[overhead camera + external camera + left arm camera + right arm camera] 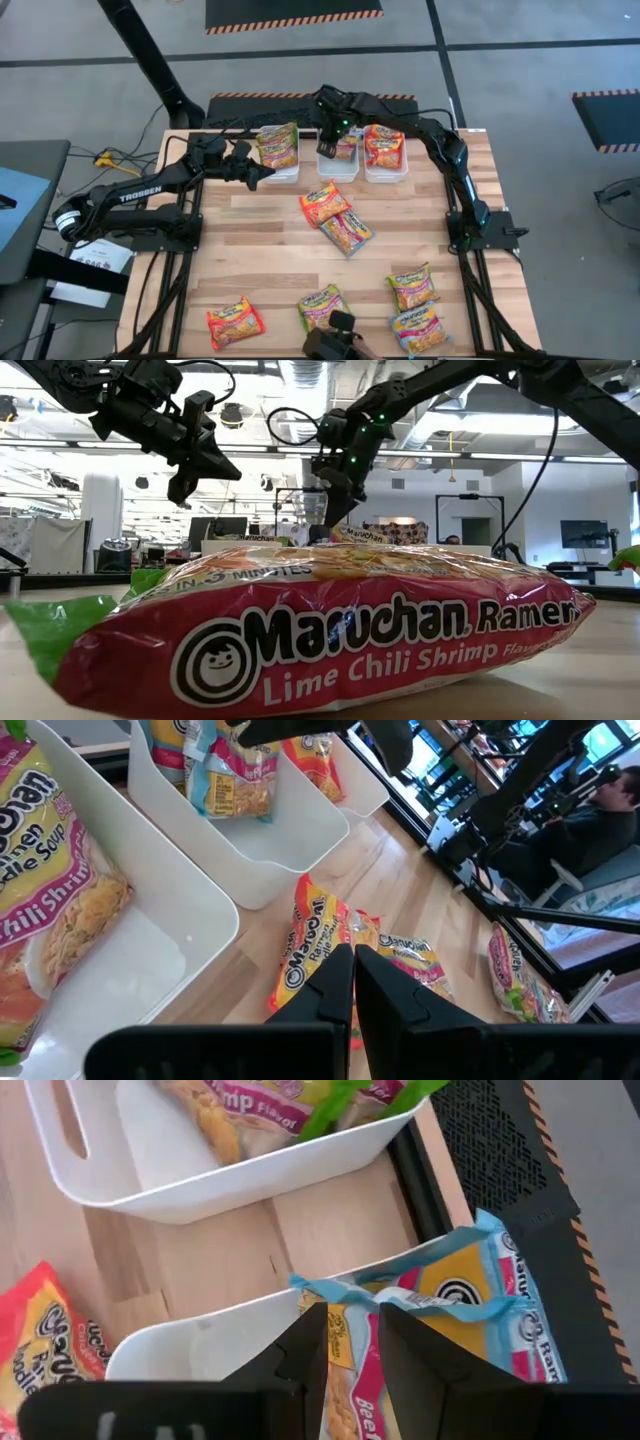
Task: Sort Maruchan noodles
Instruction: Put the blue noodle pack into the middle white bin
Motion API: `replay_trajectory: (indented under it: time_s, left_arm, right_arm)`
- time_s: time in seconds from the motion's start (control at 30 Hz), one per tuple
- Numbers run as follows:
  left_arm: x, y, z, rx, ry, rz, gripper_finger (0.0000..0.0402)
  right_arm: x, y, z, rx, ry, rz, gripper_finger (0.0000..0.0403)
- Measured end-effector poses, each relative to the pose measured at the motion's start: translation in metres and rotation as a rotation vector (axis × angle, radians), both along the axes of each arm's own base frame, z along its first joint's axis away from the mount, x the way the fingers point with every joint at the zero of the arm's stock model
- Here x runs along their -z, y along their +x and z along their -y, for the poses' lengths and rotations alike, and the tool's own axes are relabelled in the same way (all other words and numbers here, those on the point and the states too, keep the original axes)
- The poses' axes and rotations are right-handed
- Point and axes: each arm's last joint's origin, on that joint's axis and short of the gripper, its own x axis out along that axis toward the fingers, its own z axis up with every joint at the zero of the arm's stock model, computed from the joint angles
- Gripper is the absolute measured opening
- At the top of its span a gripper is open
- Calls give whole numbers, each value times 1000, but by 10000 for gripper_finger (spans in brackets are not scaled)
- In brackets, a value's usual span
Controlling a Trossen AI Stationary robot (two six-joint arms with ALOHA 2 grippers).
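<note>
Three white bins stand along the table's far edge. The left bin [279, 165] holds a green-edged packet [60, 900] and the right bin [385, 168] holds orange-red packets [383, 145]. My right gripper [328, 150] hangs over the middle bin [338, 168], part open above a blue-edged noodle packet [232, 782]. My left gripper [265, 178] hovers shut and empty just near of the left bin; its fingers [353, 975] point over loose packets [325, 203]. My right gripper holds its two fingers apart above the blue-edged packet, close to the packet's crimped end [345, 1308]. The fingers [310, 1355] come slanting down from above. The packet sits below them inside the middle bin, roughly upright; I cannot tell whether its lower end rests on the bin's floor.
Loose packets lie mid-table [347, 232] (red, blue) and along the near edge: red [235, 323], green [322, 305], green [412, 285], blue [420, 328]. A red Lime Chili Shrimp packet [320, 630] fills the low view. A seated person [600, 805] shows beyond the table.
</note>
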Motion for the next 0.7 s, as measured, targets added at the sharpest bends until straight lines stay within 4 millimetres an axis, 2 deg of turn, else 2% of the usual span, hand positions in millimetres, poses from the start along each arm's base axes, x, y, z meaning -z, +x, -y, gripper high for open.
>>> replay_trajectory:
  time_s: [0.1, 0.27, 0.33, 0.7]
  left_arm:
    - [0, 0, 0, 0, 0, 0, 0]
    - [0, 0, 0, -1, 1, 0, 0]
    - [0, 0, 0, -1, 0, 0, 0]
    - [0, 0, 0, 1, -3, -2, 0]
  right_arm:
    - [1, -1, 3, 14, 7, 5, 116]
    - [25, 4, 6, 52, 69, -40, 116]
    - [29, 9, 5, 58, 47, -40, 116]
    - [25, 7, 5, 73, 39, -66, 116]
